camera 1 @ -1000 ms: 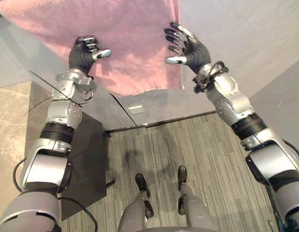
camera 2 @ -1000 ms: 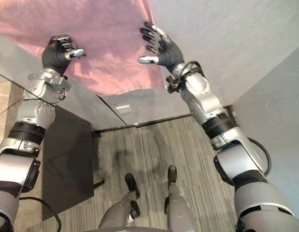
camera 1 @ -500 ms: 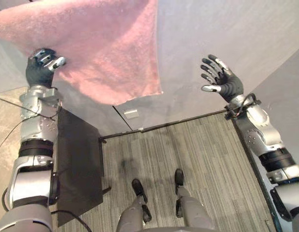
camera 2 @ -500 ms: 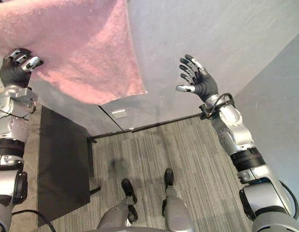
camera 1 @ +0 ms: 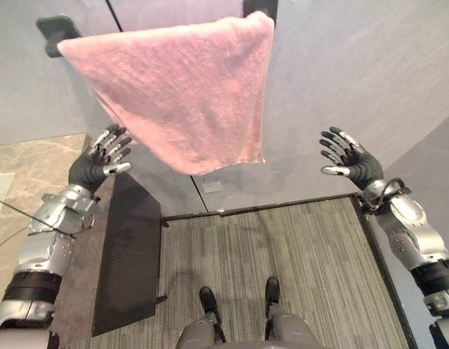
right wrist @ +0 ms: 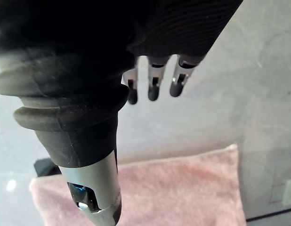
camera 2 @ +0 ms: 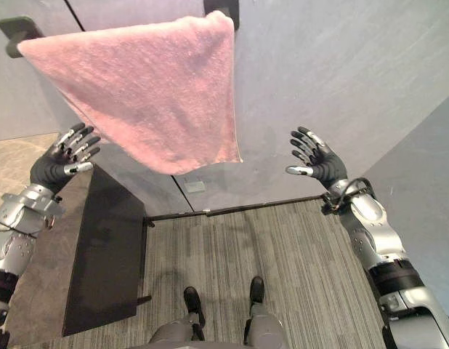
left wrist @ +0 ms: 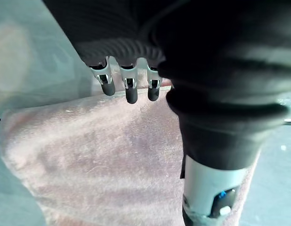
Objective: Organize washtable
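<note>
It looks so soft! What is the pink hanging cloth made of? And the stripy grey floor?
The pink hanging cloth looks like terry towelling, maybe cotton: fuzzy, matte, draping softly. The stripy grey floor could be low carpet or streaked vinyl planks: fine dull lines show, but I cannot tell which.

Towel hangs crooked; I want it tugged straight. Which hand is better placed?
Probably left: the left hand, open, is close beside the towel's slanted edge; the right hand stands farther off.
</note>
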Controlling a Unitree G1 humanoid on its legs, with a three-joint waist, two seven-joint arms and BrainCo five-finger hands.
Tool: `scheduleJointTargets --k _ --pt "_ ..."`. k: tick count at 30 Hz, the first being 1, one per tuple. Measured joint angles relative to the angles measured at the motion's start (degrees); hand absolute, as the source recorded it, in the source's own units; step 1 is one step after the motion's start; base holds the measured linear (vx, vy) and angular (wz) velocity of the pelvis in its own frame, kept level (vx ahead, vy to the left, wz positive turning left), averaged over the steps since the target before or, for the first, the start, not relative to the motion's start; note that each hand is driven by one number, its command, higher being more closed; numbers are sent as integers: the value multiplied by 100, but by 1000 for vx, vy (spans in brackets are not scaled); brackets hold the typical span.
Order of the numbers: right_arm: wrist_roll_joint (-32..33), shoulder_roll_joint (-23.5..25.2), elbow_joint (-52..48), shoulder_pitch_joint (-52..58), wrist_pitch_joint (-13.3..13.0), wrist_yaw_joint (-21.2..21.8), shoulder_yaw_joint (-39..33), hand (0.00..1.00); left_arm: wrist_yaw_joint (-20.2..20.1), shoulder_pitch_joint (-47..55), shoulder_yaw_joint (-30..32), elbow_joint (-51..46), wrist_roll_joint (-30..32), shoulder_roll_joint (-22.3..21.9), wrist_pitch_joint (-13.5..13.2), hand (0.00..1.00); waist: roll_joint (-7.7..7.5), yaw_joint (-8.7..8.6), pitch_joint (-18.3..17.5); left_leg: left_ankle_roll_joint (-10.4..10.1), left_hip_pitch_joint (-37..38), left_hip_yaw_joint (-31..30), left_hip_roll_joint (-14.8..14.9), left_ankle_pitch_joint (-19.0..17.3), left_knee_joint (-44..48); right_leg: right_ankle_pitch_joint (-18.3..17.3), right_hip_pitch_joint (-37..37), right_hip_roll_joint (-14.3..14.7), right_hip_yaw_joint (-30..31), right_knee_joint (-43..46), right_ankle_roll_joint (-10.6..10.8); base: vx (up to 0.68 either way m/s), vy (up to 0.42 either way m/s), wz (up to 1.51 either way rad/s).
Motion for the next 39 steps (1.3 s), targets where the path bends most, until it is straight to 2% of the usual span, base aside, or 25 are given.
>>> scheduleJointTargets --k 2,5,6,8,11,15,18,21,23,24,25,26,27,28,29,30,31,33,35,36,37,38,39 --pt "16 316 -9 341 -14 -5 -661 0 -80 276 373 4 -15 -208 49 0 31 -2 -25 2 55 -32 3 -3 0 -22 74 2 -30 0 10 -1 -3 8" --pt "238 1131 -25 1025 -93 -41 -1827 0 -43 692 1209 36 -121 -1126 37 0 83 -2 -295 -28 78 -67 4 -38 0 -68 115 1 -52 0 16 21 -3 5" --pt "244 1311 -28 1150 -143 -42 -2038 0 -33 763 1354 47 -127 -1331 24 0 90 -4 -329 -29 86 -70 6 -42 0 -74 123 2 -53 0 17 42 -2 2" --pt "330 1985 -28 1521 -256 -115 -2673 0 114 966 1649 186 -133 -2074 6 0 113 -24 -409 -35 103 -76 9 -51 0 -82 141 5 -57 0 15 17 -1 0" --pt "327 2999 214 1900 -391 -541 -3274 0 630 1255 1653 563 166 -3146 -13 0 140 -138 -428 -36 130 -78 3 -58 1 -100 176 5 -58 2 40 0 0 0" --pt "276 3827 1209 2151 -472 -1268 -3593 0 1266 1297 1262 1971 906 -3934 67 0 138 -202 -428 -36 152 -41 4 -59 0 -103 178 9 -11 4 45 -6 1 -4" --pt "303 4297 1790 2328 -482 -1649 -3753 0 1503 1395 1164 2690 1349 -4519 96 0 122 -187 -424 -114 239 142 13 -116 0 -113 178 16 145 5 60 -4 0 -22" --pt "339 4529 2302 2480 -473 -1780 -3736 0 1666 1430 1158 3141 1587 -4847 121 0 123 -172 -424 -122 328 331 55 -124 -1 -163 181 58 305 6 131 -9 -13 -31" --pt "338 4576 2630 2490 -465 -1779 -3731 0 1716 1389 1164 3351 1574 -4905 120 0 91 -172 -403 -176 326 442 80 -167 -2 -188 174 88 419 4 166 -37 -18 -24" --pt "340 4558 2863 2472 -460 -1775 -3731 0 1790 1373 1179 3458 1573 -4916 116 0 104 -167 -407 -256 331 508 132 -280 -2 -350 167 126 466 2 391 -51 -28 -21" --pt "342 4536 3001 2448 -459 -1773 -3741 0 1839 1359 1188 3523 1576 -4963 91 0 215 -149 -425 -249 312 540 236 -354 -4 -319 145 237 437 131 324 -40 -50 12" --pt "350 4563 3346 2434 -440 -1778 -3739 0 1987 1341 1261 3597 1586 -4957 19 0 57 -245 -424 -332 346 547 162 -410 15 -599 107 127 527 657 44 18 -15 16" --pt "349 4540 3634 2501 -413 -1787 -3718 0 2160 1264 1333 3764 1626 -4993 15 0 -34 -168 -419 -244 460 580 97 -349 64 -663 128 99 558 571 96 53 -10 8" --pt "346 4507 3686 2524 -411 -1797 -3685 0 2244 1287 1379 3767 1642 -5058 4 0 -29 -141 -422 -243 523 579 73 -350 157 -656 208 104 585 453 103 84 20 -25" --pt "334 4451 3678 2568 -412 -1814 -3604 0 2342 1317 1461 3885 1656 -5081 -7 0 68 -153 -417 -239 613 582 105 -407 193 -637 317 188 580 353 128 96 21 -23" --pt "323 4432 3680 2569 -411 -1818 -3591 0 2370 1326 1484 3893 1657 -5082 -14 0 86 -153 -419 -158 646 584 107 -438 144 -637 317 215 580 341 129 62 35 -18" --pt "223 4486 3654 2634 -406 -1869 -3450 0 2550 1387 1628 3888 1671 -5063 -122 0 9 -178 -406 -126 668 653 105 -427 19 -626 331 221 599 274 143 37 34 -12" --pt "82 4526 3590 2681 -408 -1913 -3338 0 2656 1401 1675 3865 1673 -5085 -188 0 -70 -152 -354 -125 647 826 110 -428 17 -626 242 208 651 332 144 -1 14 -23" --pt "-203 4582 3230 2772 -424 -1954 -3026 0 2738 1408 1670 3751 1690 -5088 -214 0 -139 -112 -269 -123 520 921 115 -429 19 -720 -146 182 757 813 274 -2 3 -12" --pt "-370 4601 3071 2767 -430 -2023 -2773 0 2820 1373 1633 3596 1806 -5109 -225 0 -96 -122 -157 -113 401 858 215 -428 45 -1014 -591 263 944 1910 235 7 -93 36" --pt "-467 4597 3040 2772 -429 -2051 -2667 0 2836 1368 1537 3506 1866 -5061 -231 0 -116 -123 -79 -113 331 794 283 -428 128 -1450 -844 298 1063 3002 112 37 -141 65" --pt "-504 4593 3001 2809 -433 -2071 -2572 0 2848 1371 1446 3444 1934 -5015 -243 0 -210 -127 -19 -114 336 661 322 -428 219 -1734 -862 285 1100 3737 190 49 -170 85" --pt "-633 4591 2962 2887 -439 -2084 -2467 0 2871 1425 1384 3363 2029 -4967 -245 0 -234 -115 34 -114 315 499 323 -428 307 -1972 -818 224 1160 4396 273 56 -309 103"
